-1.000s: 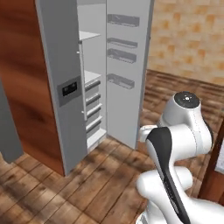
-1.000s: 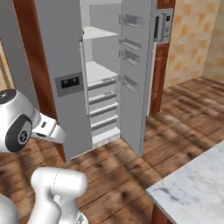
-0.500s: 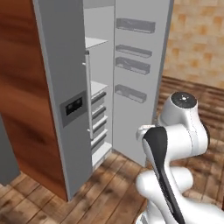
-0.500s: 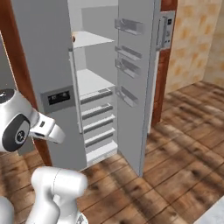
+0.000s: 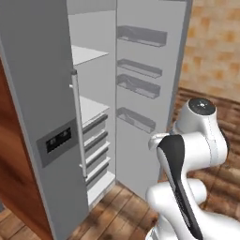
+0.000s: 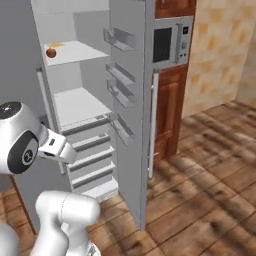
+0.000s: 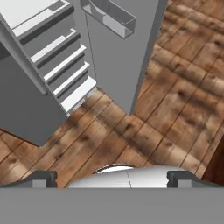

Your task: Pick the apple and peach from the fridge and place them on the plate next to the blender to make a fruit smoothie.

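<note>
Tall grey side-by-side fridge point(image 5: 42, 108) point(image 6: 130, 100) point(image 7: 26, 105) stands with its right door swung wide open, white shelves and stacked white drawers point(image 6: 92, 160) point(image 7: 65, 65) exposed inside. In the hand view it sits ahead of and above the claw, toward the upper left. The closed left door carries a black display panel point(image 5: 58, 140) and a long vertical grey bar handle point(image 5: 78, 126). The open door's inner face has clear rack bins point(image 5: 138, 84) point(image 6: 120, 80); its outer bar handle point(image 6: 151, 125) shows in the right base view.

Brown wood plank floor point(image 7: 166, 100) point(image 6: 200, 200) lies straight under the claw and runs out to its right.

Dark wood cabinet column with a built-in grey microwave point(image 6: 169, 42) stands beyond the open door, far off to the claw's right side.

White arm with dark joints point(image 5: 187, 154) point(image 6: 30, 150) is folded up in front of the fridge, hand aimed down at the floor.

Two-finger dark claw point(image 7: 112, 180): the two tips sit at the bottom edge of the hand view, far apart, spread wide, nothing between them.

Small round deep-red apple point(image 6: 50, 52) sits on the upper white shelf point(image 6: 75, 50) inside the fridge, near the shelf's left front edge, well above and ahead of the claw, well apart from it.

A pale orange patch point(image 6: 58, 45) lies just behind the apple on the same shelf; too small to tell what it is.
</note>
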